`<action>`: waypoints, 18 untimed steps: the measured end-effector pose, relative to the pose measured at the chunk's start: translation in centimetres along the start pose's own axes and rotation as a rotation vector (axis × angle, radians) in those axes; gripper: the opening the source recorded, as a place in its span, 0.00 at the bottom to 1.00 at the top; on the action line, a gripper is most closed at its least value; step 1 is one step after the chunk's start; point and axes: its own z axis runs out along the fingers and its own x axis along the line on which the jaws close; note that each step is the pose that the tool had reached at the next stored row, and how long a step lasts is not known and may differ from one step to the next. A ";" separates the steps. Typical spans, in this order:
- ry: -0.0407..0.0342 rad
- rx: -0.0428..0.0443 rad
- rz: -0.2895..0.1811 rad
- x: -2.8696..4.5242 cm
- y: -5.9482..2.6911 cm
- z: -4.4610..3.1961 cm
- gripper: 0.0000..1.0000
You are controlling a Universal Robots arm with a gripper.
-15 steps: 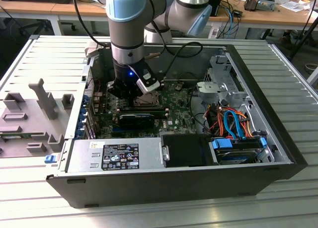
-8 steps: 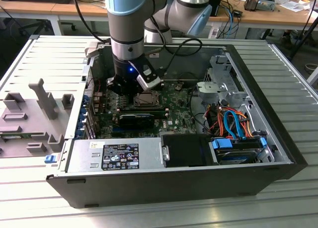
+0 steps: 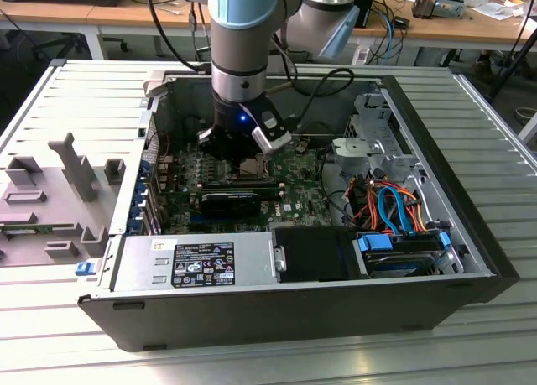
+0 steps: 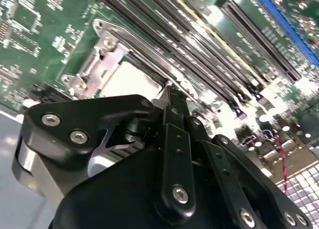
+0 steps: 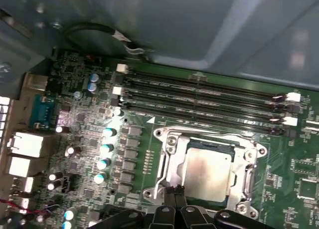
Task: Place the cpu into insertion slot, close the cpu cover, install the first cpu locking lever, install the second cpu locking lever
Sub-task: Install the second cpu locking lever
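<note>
The cpu (image 5: 207, 169), a dull silver square, lies in the insertion slot (image 5: 164, 135) on the green motherboard. The cpu cover (image 5: 245, 175), a silver frame, lies flat around its edges. My gripper (image 5: 175, 208) hovers just off the socket edge that faces away from the far memory slots, with its black fingers (image 5: 167, 213) pressed together and nothing seen between them. In the second wrist view the gripper (image 4: 168, 92) points down at the socket edge, beside the bright cpu (image 4: 130, 80) and the cpu cover (image 4: 102, 57). In the exterior view the gripper (image 3: 241, 153) is low inside the open computer case.
Long black memory slots (image 5: 199, 97) run along the socket's far side. A black block (image 3: 231, 202) sits just in front of the gripper in the exterior view. The power supply (image 3: 193, 263), drive bay (image 3: 403, 247) and orange and blue cables (image 3: 390, 205) fill the case front and right. Grey fixtures (image 3: 59, 192) stand outside on the left.
</note>
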 end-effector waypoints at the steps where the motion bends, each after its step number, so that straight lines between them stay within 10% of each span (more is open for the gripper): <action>1: 0.0035 -0.0057 0.000 -0.42 -0.04 0.04 0.11; 12: 0.0295 -0.0307 0.005 -4.22 -0.56 0.11 0.11; 18: 0.0347 -0.0024 0.026 -4.67 -0.59 -0.76 0.11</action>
